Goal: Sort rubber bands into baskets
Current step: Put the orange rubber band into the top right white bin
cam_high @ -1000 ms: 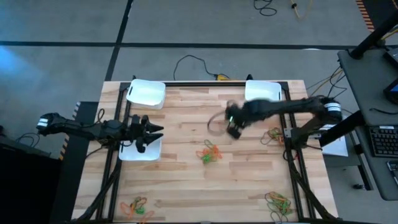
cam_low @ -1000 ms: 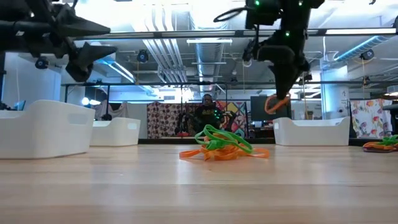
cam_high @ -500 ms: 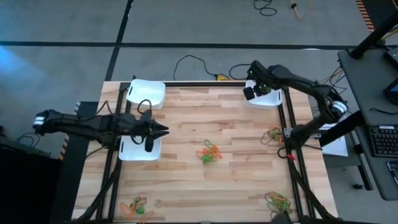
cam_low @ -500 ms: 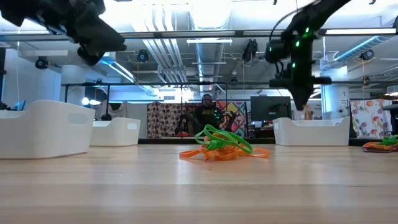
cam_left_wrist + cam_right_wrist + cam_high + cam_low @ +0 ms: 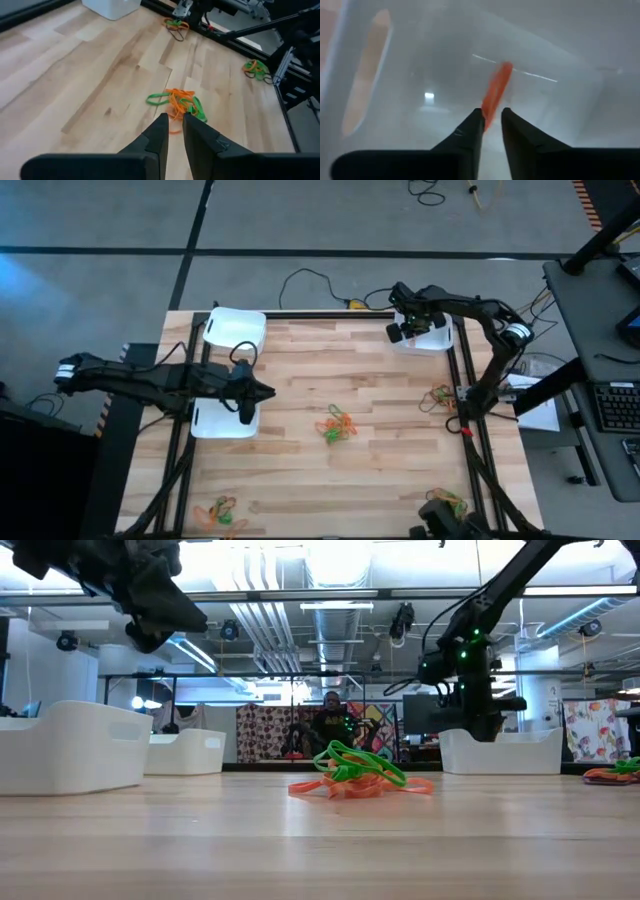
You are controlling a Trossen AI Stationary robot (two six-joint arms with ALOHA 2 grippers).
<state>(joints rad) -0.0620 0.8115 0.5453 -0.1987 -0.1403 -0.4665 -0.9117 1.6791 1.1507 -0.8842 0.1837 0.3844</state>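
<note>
**Orange band at the far-right basket**

Mixed rubber bands (image 5: 338, 425) lie mid-surface. The left end effector (image 5: 268, 391), fingers nearly closed and empty, hovers beside the left-edge basket (image 5: 222, 423). The right end effector (image 5: 491, 120), slightly parted, has an orange band (image 5: 496, 90) between its tips inside the far-right corner basket (image 5: 436, 340).

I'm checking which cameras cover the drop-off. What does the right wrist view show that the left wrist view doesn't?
Only the right wrist view shows an orange rubber band between the right gripper's slightly parted fingers, against the white inside of a basket.

Only the left wrist view shows the wooden table, the central orange and green pile, two piles farther off, and the left gripper with its fingers nearly together, empty.

Both show a white basket and orange bands.
</note>
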